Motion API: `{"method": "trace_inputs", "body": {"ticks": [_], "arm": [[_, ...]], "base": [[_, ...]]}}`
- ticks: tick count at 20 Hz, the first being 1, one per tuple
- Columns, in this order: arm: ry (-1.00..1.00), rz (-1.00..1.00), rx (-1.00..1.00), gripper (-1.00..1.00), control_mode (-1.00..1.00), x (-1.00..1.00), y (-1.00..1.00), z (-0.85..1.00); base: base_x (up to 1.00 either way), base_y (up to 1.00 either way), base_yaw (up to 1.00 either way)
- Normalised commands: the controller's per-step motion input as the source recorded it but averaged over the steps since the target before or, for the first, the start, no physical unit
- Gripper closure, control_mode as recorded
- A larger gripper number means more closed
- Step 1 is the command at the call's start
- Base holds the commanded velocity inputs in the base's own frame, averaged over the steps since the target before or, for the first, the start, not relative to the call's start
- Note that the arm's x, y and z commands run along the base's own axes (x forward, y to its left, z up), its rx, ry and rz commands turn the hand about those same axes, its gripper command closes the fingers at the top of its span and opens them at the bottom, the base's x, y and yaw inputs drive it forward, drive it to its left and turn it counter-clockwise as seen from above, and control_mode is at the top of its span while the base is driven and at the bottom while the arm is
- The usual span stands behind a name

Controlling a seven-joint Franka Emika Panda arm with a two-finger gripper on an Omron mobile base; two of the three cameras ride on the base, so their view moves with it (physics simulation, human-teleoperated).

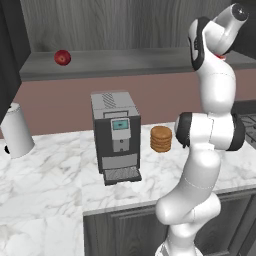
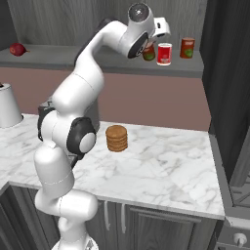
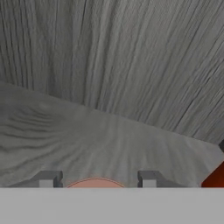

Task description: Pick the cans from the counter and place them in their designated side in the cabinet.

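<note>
My gripper (image 3: pixel 97 180) is up at the cabinet shelf (image 2: pixel 63 56), shut on a can (image 3: pixel 95 183) whose reddish round top shows between the two fingertips. In the right base view this bright red can with a white rim sits in plain view under the hand, low over the shelf board. Just to its left stands a dark red can with a green label, half hidden behind the wrist, and on the other side a red-brown can with a green label (image 2: pixel 187 48). A red edge (image 3: pixel 216 177) shows at the right of the hand view. The grey wood-grain back wall (image 3: pixel 131 52) is straight ahead.
A red ball (image 1: pixel 62 57) lies at the shelf's left end. On the marble counter (image 2: pixel 161 161) stand a stack of tan discs (image 2: pixel 116 138), a grey coffee machine (image 1: pixel 116 135) and a white jug (image 1: pixel 17 130). A dark side panel (image 2: pixel 227 73) closes the right.
</note>
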Motion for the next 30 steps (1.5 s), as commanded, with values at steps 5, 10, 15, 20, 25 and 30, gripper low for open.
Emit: {"method": "trace_inputs", "body": {"ticks": [5,10,15,20,25,30], "arm": [[0.00,0.02,-0.04,-1.00,-1.00,0.07,-0.02,-0.21],[-0.05,0.04,-0.03,-1.00,-1.00,0.12,-0.05,-0.03],[-0.08,0.04,-0.02,-1.00,-1.00,0.20,-0.03,0.00],[-0.14,0.05,-0.03,-1.00,-1.00,0.22,-0.12,0.00],[-0.18,0.05,-0.04,-1.00,-1.00,0.07,-0.13,0.09],[-0.16,0.06,-0.02,-1.00,-1.00,-0.02,0.00,0.22]], "base": [[0.00,0.00,0.00],[0.00,0.00,0.00],[0.00,0.00,0.00],[0.00,0.00,0.00],[0.00,0.00,0.00],[0.00,0.00,0.00]]}}
